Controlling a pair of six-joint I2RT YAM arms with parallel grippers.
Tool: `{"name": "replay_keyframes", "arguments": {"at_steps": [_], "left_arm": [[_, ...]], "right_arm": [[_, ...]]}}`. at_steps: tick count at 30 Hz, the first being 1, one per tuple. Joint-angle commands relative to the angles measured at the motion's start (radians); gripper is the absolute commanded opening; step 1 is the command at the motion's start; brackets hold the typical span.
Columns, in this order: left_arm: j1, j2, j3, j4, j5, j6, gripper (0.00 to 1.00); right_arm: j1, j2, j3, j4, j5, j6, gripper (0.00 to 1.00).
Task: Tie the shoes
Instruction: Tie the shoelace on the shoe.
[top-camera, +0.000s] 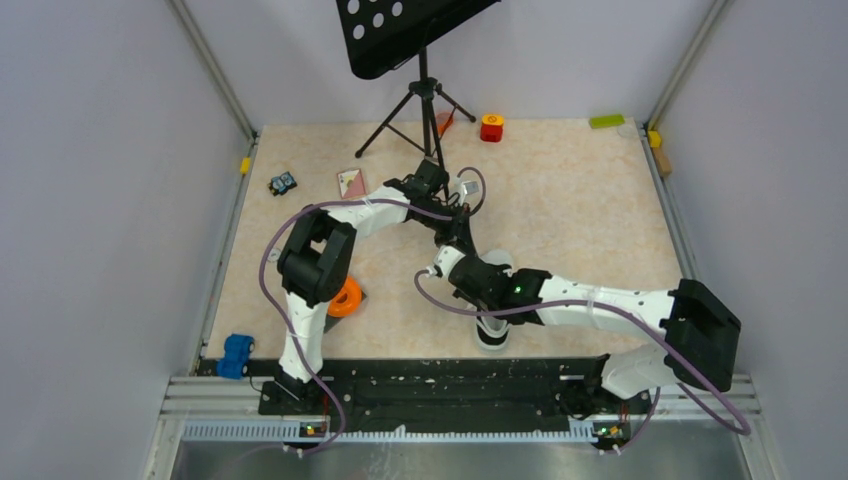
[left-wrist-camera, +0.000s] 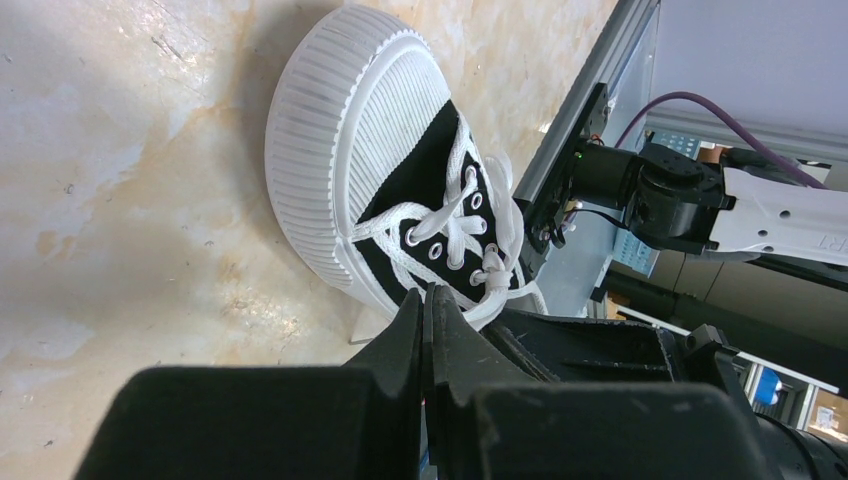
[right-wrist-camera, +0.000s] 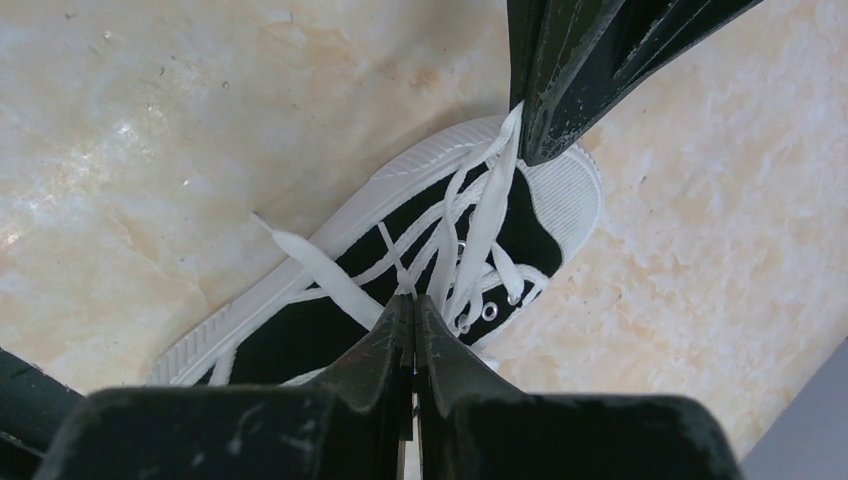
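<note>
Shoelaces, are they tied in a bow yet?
Not tied. The laces lie loose across the shoe with no bow; one strand runs up into the shut left hand.

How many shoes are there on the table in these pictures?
1. The black sneaker lies on the table near its front edge, mostly hidden under the right arm in the top view. Both wrist views show this same shoe. Another could hide under the arms.

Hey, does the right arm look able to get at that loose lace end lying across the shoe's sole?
Probably yes: the loose lace end lies uncovered just beside the right gripper. But that gripper is shut, apparently on other laces, so it must let go first.
</note>
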Motion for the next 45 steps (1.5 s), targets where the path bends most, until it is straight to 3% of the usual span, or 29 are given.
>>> {"name": "replay_keyframes", "arguments": {"at_steps": [1,10,11,13,15,19,27,33,37,45], "left_arm": [[0.005,0.008,0.034,0.004,0.019,0.013,0.0],[0.004,0.009,0.029,0.009,0.021,0.011,0.0],[0.004,0.009,0.03,0.009,0.021,0.012,0.0],[0.004,0.009,0.029,0.009,0.021,0.012,0.0],[0.004,0.009,0.028,0.01,0.02,0.01,0.0],[0.004,0.009,0.026,0.011,0.019,0.01,0.0],[0.004,0.009,0.023,0.014,0.021,0.006,0.0],[0.005,0.006,0.022,0.015,0.021,0.006,0.0],[0.004,0.006,0.021,0.016,0.022,0.005,0.0],[0.004,0.008,0.017,0.021,0.024,0.004,0.0]], "right_arm": [[0.013,-0.023,0.029,0.023,0.021,0.017,0.0],[0.014,-0.086,0.022,0.04,-0.018,0.032,0.0],[0.014,-0.083,0.021,0.043,-0.023,0.033,0.04],[0.014,-0.068,0.027,0.042,-0.022,0.039,0.24],[0.015,-0.053,0.035,0.045,-0.032,0.043,0.32],[0.026,-0.035,0.041,0.062,-0.042,0.032,0.39],[0.031,0.016,0.039,0.098,-0.024,0.003,0.4],[0.03,0.053,0.036,0.115,0.045,-0.011,0.36],[0.031,0.047,0.038,0.116,0.058,-0.007,0.0],[0.042,-0.01,0.038,0.126,-0.012,-0.011,0.0]]}}
